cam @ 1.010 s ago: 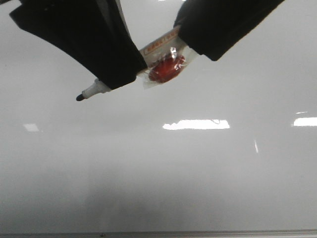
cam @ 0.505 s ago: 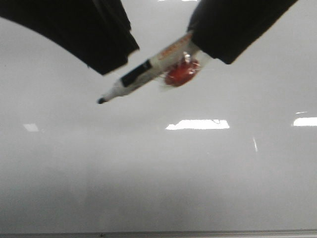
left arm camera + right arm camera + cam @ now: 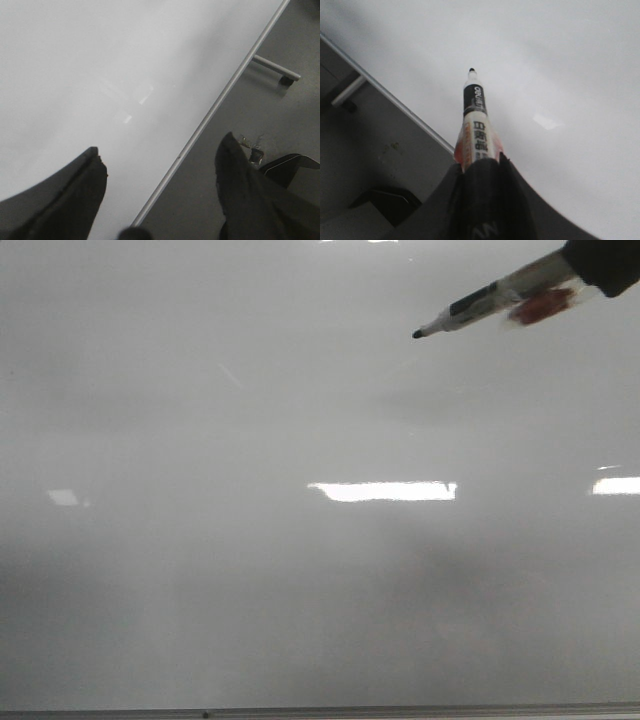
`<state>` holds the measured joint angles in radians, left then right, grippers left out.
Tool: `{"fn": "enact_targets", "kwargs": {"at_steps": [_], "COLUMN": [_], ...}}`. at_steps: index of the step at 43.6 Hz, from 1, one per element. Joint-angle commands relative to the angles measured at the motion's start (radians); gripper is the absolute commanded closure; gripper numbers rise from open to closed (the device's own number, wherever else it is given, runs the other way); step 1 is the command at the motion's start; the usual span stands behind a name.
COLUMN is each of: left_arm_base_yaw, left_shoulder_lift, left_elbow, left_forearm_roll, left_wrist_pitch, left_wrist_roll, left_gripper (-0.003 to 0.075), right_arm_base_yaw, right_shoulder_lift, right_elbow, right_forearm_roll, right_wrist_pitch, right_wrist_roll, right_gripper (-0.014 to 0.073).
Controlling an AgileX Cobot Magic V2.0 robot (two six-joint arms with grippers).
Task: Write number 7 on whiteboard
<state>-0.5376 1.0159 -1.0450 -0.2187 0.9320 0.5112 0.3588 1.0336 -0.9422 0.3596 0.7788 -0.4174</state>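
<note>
The whiteboard (image 3: 300, 590) fills the front view, glossy grey-white, with a thin metal strip (image 3: 320, 710) along its bottom. No black number 7 shows on it. My right gripper (image 3: 480, 162) is shut on a marker (image 3: 475, 120) with a white and orange label and a bare black tip. In the front view the marker (image 3: 480, 305) slants in from the top right, its tip (image 3: 417, 334) over the board's upper right; I cannot tell if it touches. My left gripper (image 3: 161, 145) is open and empty, over the board's edge strip (image 3: 220, 100), and out of the front view.
Bright light reflections (image 3: 380, 490) lie across the board's middle and right. Beyond the edge strip is grey floor with a stand leg and castor (image 3: 277, 70), which also shows in the right wrist view (image 3: 347, 92). A dark object (image 3: 290, 165) lies on the floor.
My left gripper let go of the marker and moved out of the front view. My right gripper carried the marker up and to the right.
</note>
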Motion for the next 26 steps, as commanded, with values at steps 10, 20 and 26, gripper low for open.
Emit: {"fn": "enact_targets", "kwargs": {"at_steps": [10,20,26], "left_arm_base_yaw": [0.003,0.003,0.003], "left_shoulder_lift": [-0.017,-0.017,-0.017], "left_elbow": [-0.016,-0.016,-0.016], "left_forearm_roll": [-0.057,-0.057,-0.057], "left_wrist_pitch": [-0.127,-0.142,-0.147], "left_wrist_roll": [-0.019,-0.019,-0.019], "left_gripper": [0.0266,0.0266,0.0272], "right_arm_base_yaw": [-0.005,-0.005,-0.005], "right_shoulder_lift": [0.09,0.208,0.264], "right_elbow": [-0.055,-0.146,-0.187], "right_forearm_roll": [0.13,0.131,0.131], "right_wrist_pitch": [-0.296,-0.281,-0.291], "right_wrist_roll": [-0.013,-0.013,-0.013], "right_gripper": [0.0659,0.0659,0.0659]}}
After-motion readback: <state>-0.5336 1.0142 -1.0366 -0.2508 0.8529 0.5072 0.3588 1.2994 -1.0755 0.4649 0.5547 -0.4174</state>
